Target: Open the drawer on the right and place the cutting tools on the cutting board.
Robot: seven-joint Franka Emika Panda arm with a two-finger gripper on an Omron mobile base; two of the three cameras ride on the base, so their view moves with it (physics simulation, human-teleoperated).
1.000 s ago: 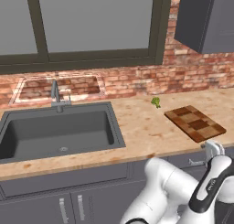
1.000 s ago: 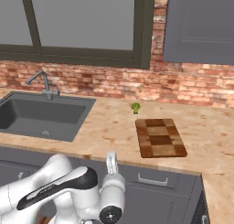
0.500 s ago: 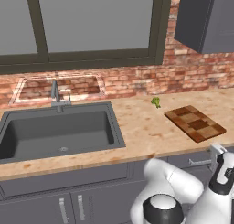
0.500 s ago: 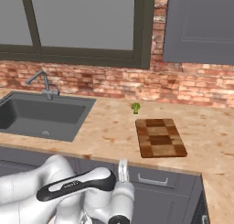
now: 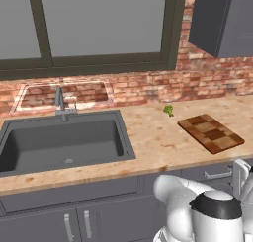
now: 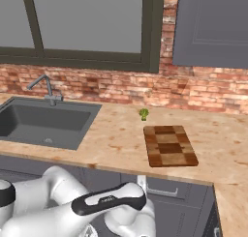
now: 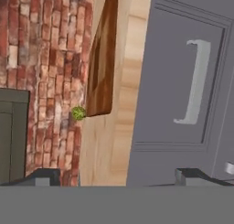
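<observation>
The drawer (image 7: 183,81) is shut, its dark grey front and silver bar handle (image 7: 194,83) right ahead of my gripper (image 7: 119,177) in the rolled hand view. My gripper is open, its two fingertips (image 7: 43,176) wide apart with nothing between them. It hangs in front of the drawer (image 5: 217,174), just below the counter edge, at the far right of the left base view (image 5: 241,179). The checkered wooden cutting board (image 5: 211,133) (image 6: 169,145) (image 7: 101,63) lies bare on the counter above the drawer. The cutting tools are hidden.
A small green broccoli floret (image 5: 168,109) (image 6: 144,114) sits on the counter just behind the board. The sink (image 5: 64,142) with its faucet (image 5: 60,101) takes up the left. Grey cabinet doors (image 5: 74,221) stand below it. An upper cabinet (image 5: 222,19) hangs at top right.
My arm has swung down and to the right, bringing the gripper from counter-edge height to the front of the drawer. Board, broccoli and drawer have not moved.
</observation>
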